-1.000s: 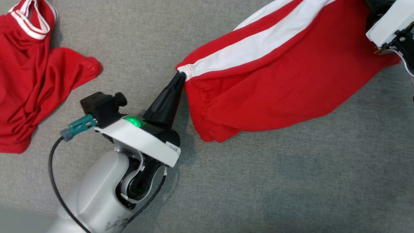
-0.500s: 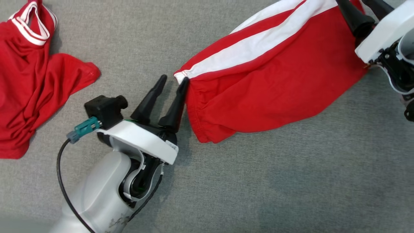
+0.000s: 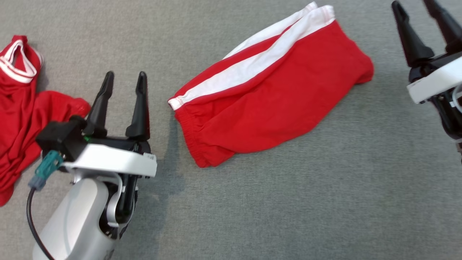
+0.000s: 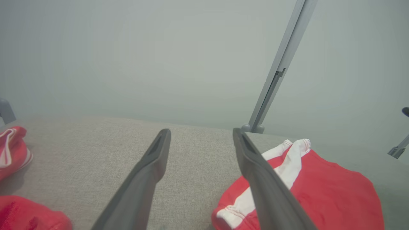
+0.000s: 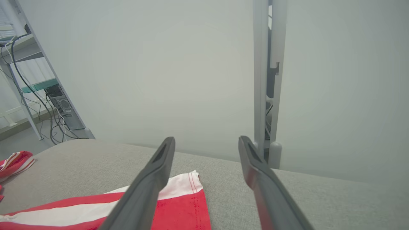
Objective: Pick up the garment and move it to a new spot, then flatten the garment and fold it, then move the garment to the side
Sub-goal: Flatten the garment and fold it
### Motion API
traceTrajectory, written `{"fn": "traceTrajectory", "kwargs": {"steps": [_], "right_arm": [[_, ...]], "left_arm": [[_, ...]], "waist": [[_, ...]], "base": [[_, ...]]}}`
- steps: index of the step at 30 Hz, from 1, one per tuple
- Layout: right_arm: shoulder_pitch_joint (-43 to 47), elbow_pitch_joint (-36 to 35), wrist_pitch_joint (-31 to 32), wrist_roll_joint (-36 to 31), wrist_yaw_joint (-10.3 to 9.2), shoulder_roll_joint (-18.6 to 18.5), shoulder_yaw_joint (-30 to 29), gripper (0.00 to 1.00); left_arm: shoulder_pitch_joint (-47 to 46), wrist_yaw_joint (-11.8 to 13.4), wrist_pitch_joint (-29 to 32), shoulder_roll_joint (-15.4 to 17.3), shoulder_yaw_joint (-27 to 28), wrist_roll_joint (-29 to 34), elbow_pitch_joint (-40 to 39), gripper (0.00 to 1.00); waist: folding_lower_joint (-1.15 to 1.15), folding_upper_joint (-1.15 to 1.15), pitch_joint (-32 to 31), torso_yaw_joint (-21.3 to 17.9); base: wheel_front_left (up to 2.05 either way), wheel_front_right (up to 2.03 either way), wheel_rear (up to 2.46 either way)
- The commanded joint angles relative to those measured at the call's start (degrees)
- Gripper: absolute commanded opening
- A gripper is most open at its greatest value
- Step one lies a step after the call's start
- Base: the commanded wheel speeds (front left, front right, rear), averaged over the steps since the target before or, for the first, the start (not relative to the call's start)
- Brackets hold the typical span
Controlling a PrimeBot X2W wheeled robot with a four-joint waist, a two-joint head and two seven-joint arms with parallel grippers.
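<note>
The garment [image 3: 274, 108], red shorts with a white side stripe, lies folded and flat on the grey cloth surface [image 3: 288, 209], held by nothing. My left gripper [image 3: 126, 75] stands open to the left of its waistband end, apart from it. My right gripper [image 3: 411, 3] is open at the upper right, clear of the garment's hem end. In the left wrist view my left gripper's own fingers [image 4: 201, 131] are spread, with the garment [image 4: 332, 191] to their right. The right wrist view has that gripper [image 5: 207, 139] open above the garment's white-striped corner [image 5: 179, 207].
A second red garment with white trim [image 3: 21, 108] lies crumpled at the left, close to my left wrist. Grey frame posts [image 4: 278, 70] [image 5: 266, 80] rise behind the surface's far edge. A shelf with cables [image 5: 48, 92] stands beyond it.
Both grippers went from shut on the garment's ends to open and let it go, then drew back. The garment now rests flat. The head view has also shifted.
</note>
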Motion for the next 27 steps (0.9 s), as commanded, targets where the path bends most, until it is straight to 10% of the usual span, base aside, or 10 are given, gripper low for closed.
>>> {"fn": "traceTrajectory", "kwargs": {"steps": [1,10,27], "right_arm": [[2.4,-1.3,-0.4,-3.6,0.0,0.7,-3.7,1.0],[22.2,-10.9,-0.3,-22.9,0.0,9.7,-22.7,1.0],[24.5,-11.3,-0.3,-26.5,0.0,12.6,-25.6,1.0]], "left_arm": [[1.4,0.4,-0.2,0.1,1.0,1.6,-0.7,1.0],[6.4,-0.1,-0.2,-0.1,4.2,8.9,-1.0,1.0],[5.9,-2.1,-0.2,-1.4,4.8,10.7,1.6,1.0]], "waist": [[0.0,0.0,-1.5,-1.6],[0.0,0.0,-3.7,-4.3],[0.0,0.0,-3.1,-3.8]], "base": [[0.0,0.0,0.0],[0.0,0.0,0.0],[0.0,0.0,0.0]]}}
